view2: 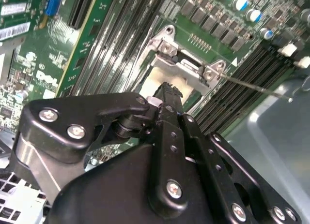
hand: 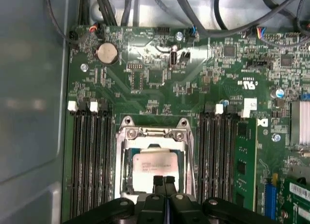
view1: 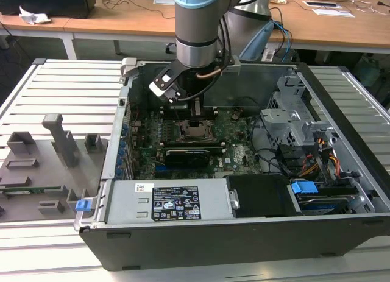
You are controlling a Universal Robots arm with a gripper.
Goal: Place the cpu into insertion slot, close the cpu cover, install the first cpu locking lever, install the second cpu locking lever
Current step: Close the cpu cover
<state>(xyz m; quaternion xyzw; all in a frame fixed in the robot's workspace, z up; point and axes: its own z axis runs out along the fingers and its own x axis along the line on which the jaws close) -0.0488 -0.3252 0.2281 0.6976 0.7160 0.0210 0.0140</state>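
Found gripper (view1: pixel 196 119) at centre of exterior view, fingers pressed together on nothing, tips just above cpu (hand: pixel 156 165). Found cpu seated in insertion slot (hand: pixel 127 178) on green motherboard (hand: pixel 145 74), with cpu cover (hand: pixel 153 133) lowered around it.

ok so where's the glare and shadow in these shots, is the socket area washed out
first wrist view: bright glare patch on the green motherboard beside the round silver coin battery, the grey-topped square cpu evenly lit; second wrist view: the square silver metal cpu cover shines pale; exterior view: the black computer case's interior lies in shade.
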